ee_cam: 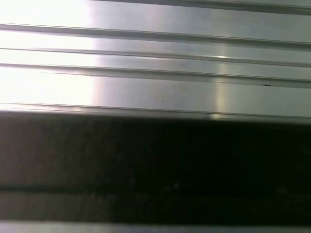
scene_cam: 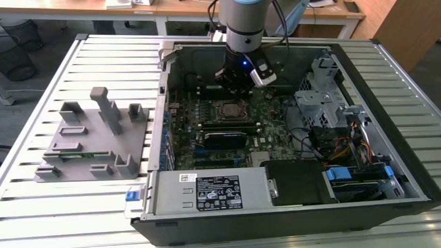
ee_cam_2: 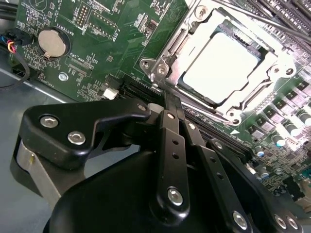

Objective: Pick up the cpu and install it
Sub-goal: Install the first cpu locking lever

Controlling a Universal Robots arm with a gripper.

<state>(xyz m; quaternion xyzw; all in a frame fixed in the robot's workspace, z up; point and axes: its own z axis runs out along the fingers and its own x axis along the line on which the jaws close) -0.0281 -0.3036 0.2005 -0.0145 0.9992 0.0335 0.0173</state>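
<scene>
Gripper (ee_cam_2: 167,104) first, in the second wrist view: its black linkage runs up to a narrow tip and the fingers look pressed together with nothing between them. Just past the tip, the cpu (ee_cam_2: 221,65) already lies flat in the socket (ee_cam_2: 194,29), frame open around it. My worry: the tip is very near, so a bump could skew the chip and bend pins. Further out, the grey holder (scene_cam: 90,139) sits well apart on the table (scene_cam: 103,206).
</scene>
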